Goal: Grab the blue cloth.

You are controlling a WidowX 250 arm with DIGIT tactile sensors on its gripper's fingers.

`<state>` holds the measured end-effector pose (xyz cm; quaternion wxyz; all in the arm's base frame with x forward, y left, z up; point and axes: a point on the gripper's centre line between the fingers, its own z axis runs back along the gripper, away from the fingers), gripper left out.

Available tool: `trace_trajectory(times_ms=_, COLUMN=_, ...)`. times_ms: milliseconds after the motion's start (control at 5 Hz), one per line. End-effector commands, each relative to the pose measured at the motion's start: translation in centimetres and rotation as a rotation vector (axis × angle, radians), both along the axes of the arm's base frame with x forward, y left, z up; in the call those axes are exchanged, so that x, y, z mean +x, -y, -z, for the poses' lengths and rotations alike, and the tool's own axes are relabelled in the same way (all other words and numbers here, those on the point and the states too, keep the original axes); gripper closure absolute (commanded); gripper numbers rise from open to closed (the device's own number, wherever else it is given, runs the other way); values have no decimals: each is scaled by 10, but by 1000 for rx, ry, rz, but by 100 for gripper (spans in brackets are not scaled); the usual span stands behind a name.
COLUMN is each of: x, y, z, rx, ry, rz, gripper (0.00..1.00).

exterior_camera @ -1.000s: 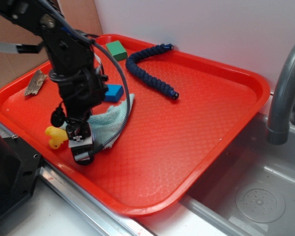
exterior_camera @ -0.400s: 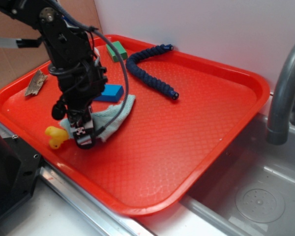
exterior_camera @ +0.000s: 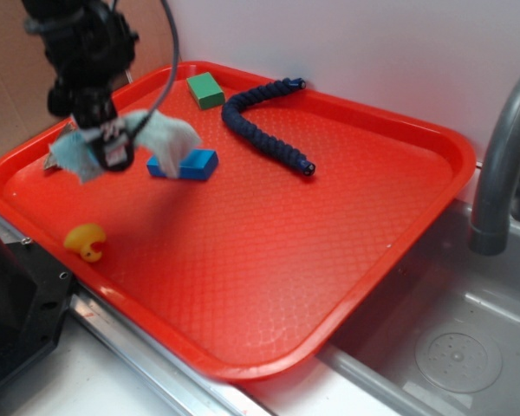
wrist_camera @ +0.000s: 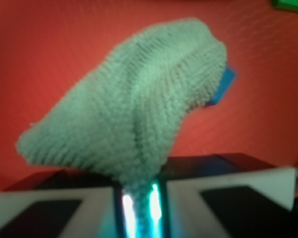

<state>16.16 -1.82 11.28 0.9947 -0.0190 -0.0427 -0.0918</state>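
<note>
Up it comes: our gripper [exterior_camera: 113,156] has lifted off the red tray [exterior_camera: 329,225] since a moment ago, taking the blue cloth [exterior_camera: 160,137] with it. We have the jaws clamped on the cloth, which hangs in the air above the tray's far-left part, over the blue block [exterior_camera: 189,165]. Below lie the yellow duck [exterior_camera: 85,242], navy rope [exterior_camera: 264,132] and green block [exterior_camera: 205,90]. A grey faucet [exterior_camera: 503,156] and sink [exterior_camera: 451,347] sit alongside.
</note>
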Motion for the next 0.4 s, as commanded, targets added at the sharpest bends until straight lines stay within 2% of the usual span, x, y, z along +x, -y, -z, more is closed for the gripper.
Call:
trace_trajectory(times_ms=0, x=7, y=58, z=-111, rx=67, ry=91, rz=-61, gripper=100)
trace_trajectory(times_ms=200, x=12, y=55, z=-137, rx=33, ry=110, rz=-98, gripper=100)
